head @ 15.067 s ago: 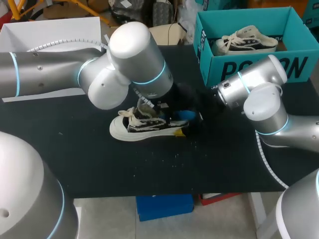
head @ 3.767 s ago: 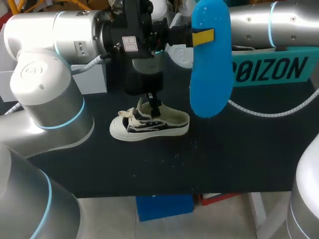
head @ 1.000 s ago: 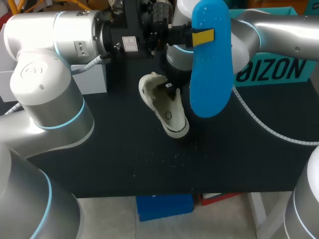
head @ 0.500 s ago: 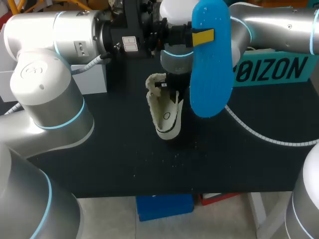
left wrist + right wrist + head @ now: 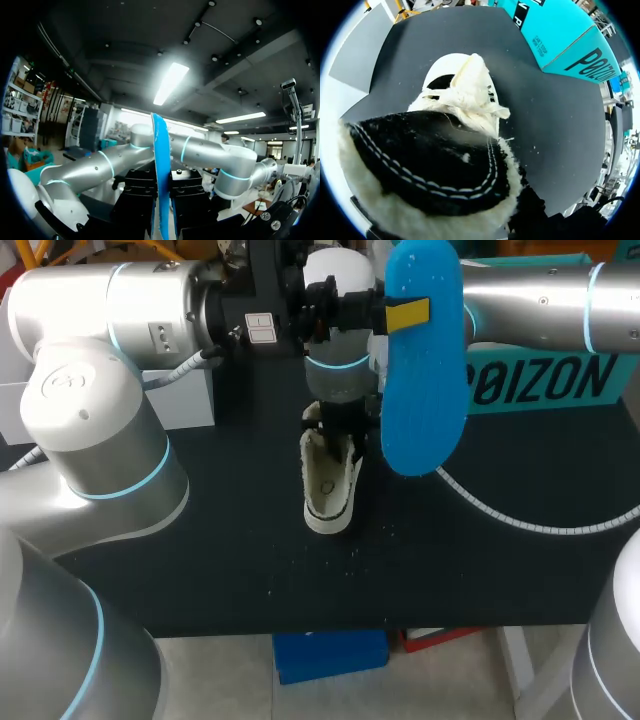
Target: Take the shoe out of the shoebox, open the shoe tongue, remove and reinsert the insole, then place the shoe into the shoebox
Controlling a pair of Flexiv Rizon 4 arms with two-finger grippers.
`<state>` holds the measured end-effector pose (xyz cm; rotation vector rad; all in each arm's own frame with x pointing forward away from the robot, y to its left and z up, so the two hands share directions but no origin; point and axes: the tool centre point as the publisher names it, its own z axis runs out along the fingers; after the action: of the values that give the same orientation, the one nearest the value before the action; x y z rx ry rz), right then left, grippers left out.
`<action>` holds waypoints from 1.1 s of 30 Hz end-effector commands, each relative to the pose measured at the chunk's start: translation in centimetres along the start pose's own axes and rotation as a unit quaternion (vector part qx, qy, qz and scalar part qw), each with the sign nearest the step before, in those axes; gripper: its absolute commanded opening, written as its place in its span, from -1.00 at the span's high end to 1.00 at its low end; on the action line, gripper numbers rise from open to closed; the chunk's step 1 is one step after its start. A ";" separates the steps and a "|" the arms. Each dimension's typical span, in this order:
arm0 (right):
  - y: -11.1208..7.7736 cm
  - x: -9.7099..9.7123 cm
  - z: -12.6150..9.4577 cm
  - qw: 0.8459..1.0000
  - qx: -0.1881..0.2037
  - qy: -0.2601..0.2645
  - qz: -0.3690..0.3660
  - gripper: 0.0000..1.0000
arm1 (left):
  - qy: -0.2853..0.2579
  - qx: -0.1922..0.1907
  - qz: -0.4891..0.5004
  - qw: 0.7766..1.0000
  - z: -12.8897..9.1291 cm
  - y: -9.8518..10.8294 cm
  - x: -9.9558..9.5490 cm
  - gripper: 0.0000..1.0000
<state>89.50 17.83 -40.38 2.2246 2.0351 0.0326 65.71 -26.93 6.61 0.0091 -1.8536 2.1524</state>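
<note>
insole-out stage: the left hand (image 5: pixel 161 202) is closed flat on the blue insole (image 5: pixel 424 370), holding it upright high over the worktop (image 5: pixel 200 560), at 2 o'clock from the sneaker (image 5: pixel 330 485). the right hand (image 5: pixel 337 425) seems to be at the sneaker's tongue, toe pointing to 12 o'clock. reinsertion comes next, i judge: the mouth turned toward the insole, its toe end fed in first. the teal shoebox (image 5: pixel 545 380) wall stands close at 2 o'clock; freer room lies toward 6 and 9 o'clock.

A: Pose of left silver arm (image 5: pixel 110 310)?
B: In from 9 o'clock, forearm level toward 3. The left gripper (image 5: pixel 397 312) is clamped on an upright blue foam insole (image 5: pixel 420 390).
A: And right silver arm (image 5: pixel 540 300)?
B: In from 3 o'clock, wrist turned toward 6. The right gripper (image 5: pixel 338 425) is at the tongue of a black-and-white canvas shoe (image 5: pixel 328 485).
</note>
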 end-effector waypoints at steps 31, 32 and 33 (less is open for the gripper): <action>0.0 -1.4 -8.5 0.946 -0.017 0.317 -0.071 -1.00 | -0.001 0.001 0.001 1.000 0.2 0.1 0.0 1.00; -0.2 -1.6 -8.8 0.942 -0.018 0.328 -0.067 -1.00 | -0.001 0.001 0.001 1.000 0.2 0.1 0.0 1.00; -0.3 -1.7 -9.1 0.935 -0.013 0.350 -0.057 -1.00 | -0.001 0.001 0.001 1.000 0.2 0.1 0.0 1.00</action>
<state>89.01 17.97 -31.88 2.2334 2.4175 0.7736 65.71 -26.92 6.60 0.0092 -1.8536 2.1524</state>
